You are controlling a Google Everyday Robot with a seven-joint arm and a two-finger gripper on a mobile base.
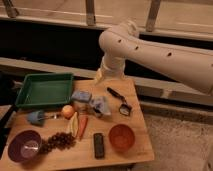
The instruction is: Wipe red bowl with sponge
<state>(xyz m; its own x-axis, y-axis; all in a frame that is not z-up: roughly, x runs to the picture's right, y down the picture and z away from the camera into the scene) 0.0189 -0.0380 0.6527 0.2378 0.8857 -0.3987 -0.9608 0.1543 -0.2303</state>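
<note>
I log gripper [99, 78] released and empty, hovering just beyond the sponge [80, 96]; red bowl [121, 136] lies well near-right of the sponge

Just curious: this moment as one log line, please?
gripper above table's far edge | jaws open, empty | sponge on table | red bowl near front edge, untouched

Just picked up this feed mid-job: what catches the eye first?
The big white arm sweeps in from the upper right, its gripper open and empty over the wooden table's back edge, beside the green tray. The red bowl sits front right; the sponge lies mid-table against a rag.
</note>
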